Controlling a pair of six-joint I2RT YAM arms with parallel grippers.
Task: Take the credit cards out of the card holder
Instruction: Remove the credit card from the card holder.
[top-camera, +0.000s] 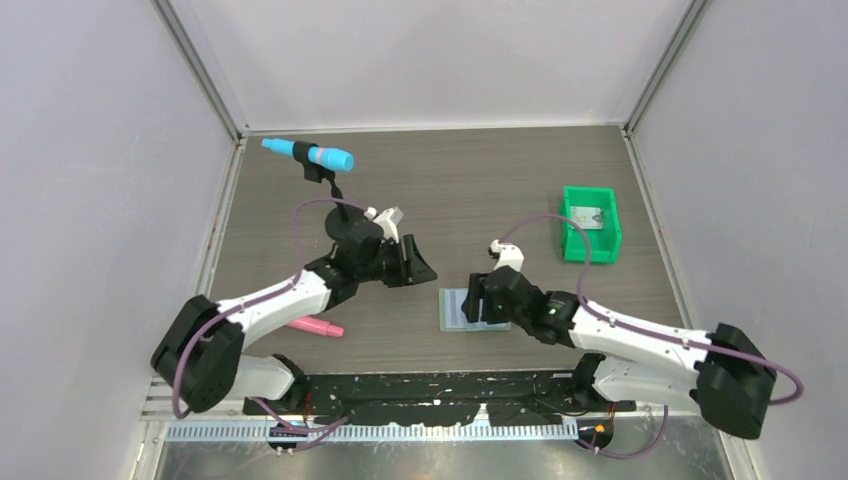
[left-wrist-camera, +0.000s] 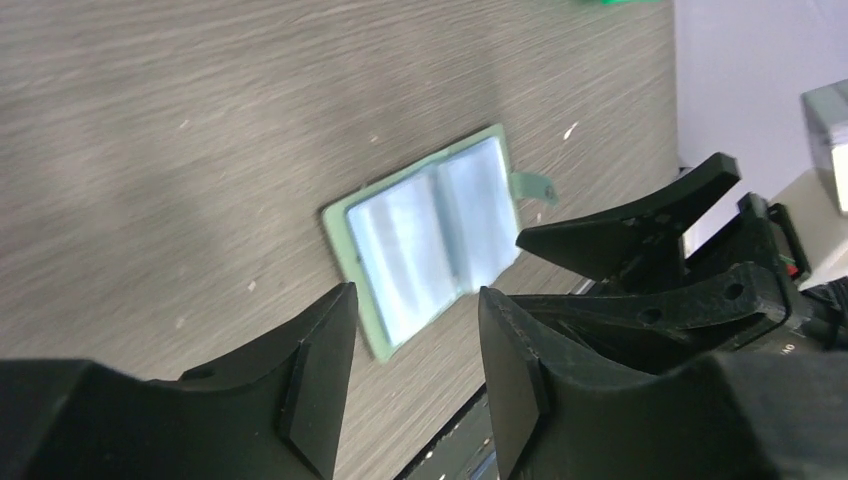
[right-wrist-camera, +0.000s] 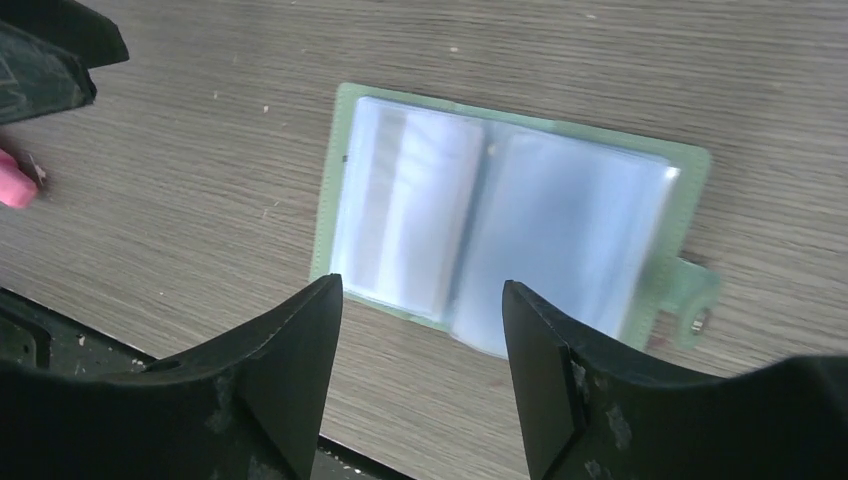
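- Nearest, the right gripper (right-wrist-camera: 420, 300): fingers spread, nothing between them, poised over the near edge of the holder (right-wrist-camera: 500, 215).
- Holder: open and flat on the desk (right-wrist-camera: 200, 120), close to its near edge, between the two arms, with both clear pockets facing up.
- Cards: none can be made out for certain through the blurred pockets. A pale piece (top-camera: 587, 215) in the bin (top-camera: 573, 250) may be one.
- Left gripper (left-wrist-camera: 415, 305): spread and empty, beside the holder and aimed at it.
- Hazard 1: a pinch that catches the pocket film and not a card would probably lift the whole holder.
- Hazard 2: nothing pins the holder, so a pull may drag it off the near edge.
- Hazard 3: the grippers sit close together and could collide if both reach in.
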